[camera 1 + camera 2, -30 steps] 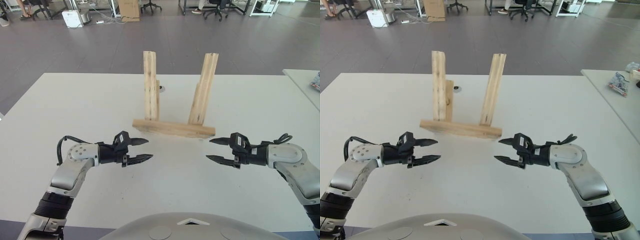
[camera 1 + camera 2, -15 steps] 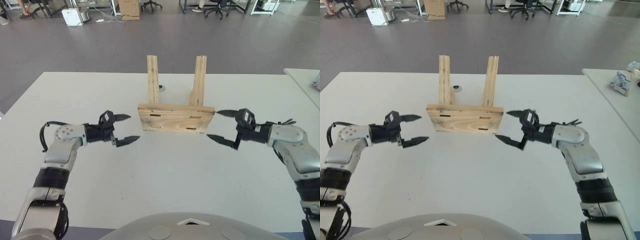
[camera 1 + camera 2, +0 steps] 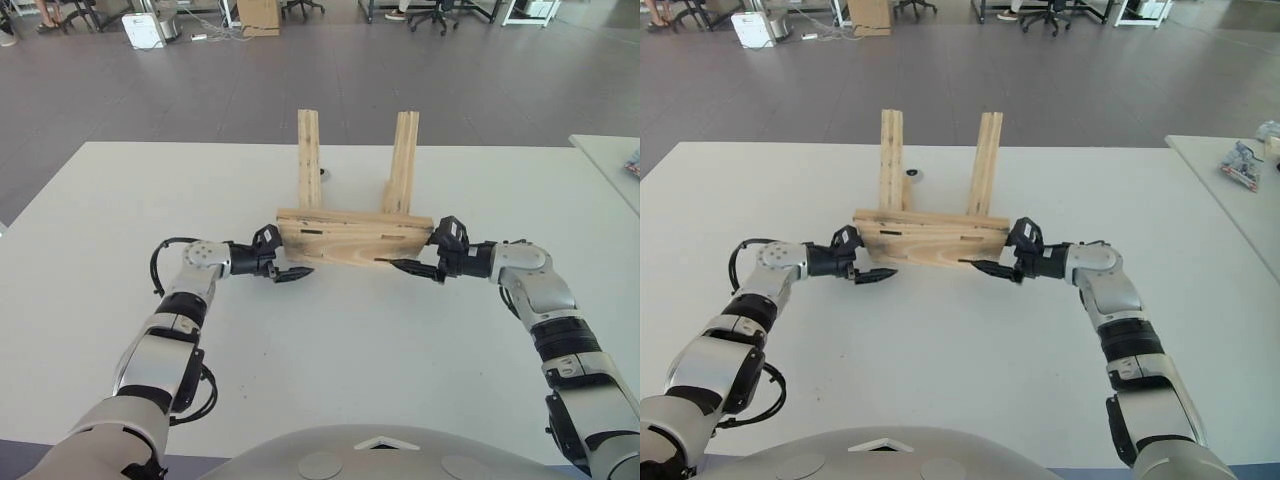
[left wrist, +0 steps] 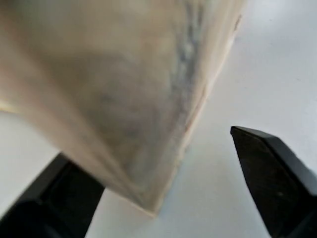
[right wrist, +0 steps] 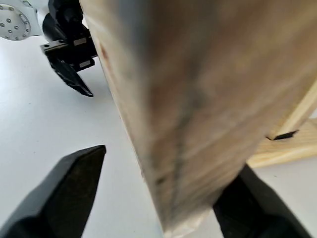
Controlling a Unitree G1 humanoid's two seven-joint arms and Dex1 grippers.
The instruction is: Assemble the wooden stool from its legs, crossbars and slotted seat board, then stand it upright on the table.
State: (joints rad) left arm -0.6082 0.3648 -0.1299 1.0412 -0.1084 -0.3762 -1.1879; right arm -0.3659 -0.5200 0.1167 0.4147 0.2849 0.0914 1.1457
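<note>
The wooden stool rests on the white table (image 3: 330,380) with its slotted seat board (image 3: 350,238) turned toward me. Two legs (image 3: 309,160) (image 3: 404,165) rise behind the board. My left gripper (image 3: 287,258) is at the board's left end, open, with its fingers astride the lower corner. In the left wrist view the board (image 4: 114,89) fills the space between the fingers (image 4: 272,168), with a gap on one side. My right gripper (image 3: 415,252) is open at the board's right end. The board's edge (image 5: 198,109) lies between its fingers (image 5: 74,183).
A small round object (image 3: 323,175) lies on the table behind the left leg. A second table (image 3: 1240,190) with a few items stands at the right. Bare tabletop spreads in front of the stool and to both sides.
A second ago the seat board stood on edge with its legs pointing away from me and both grippers apart from it. Its slotted face still faces me, and both grippers have moved inward to its ends.
</note>
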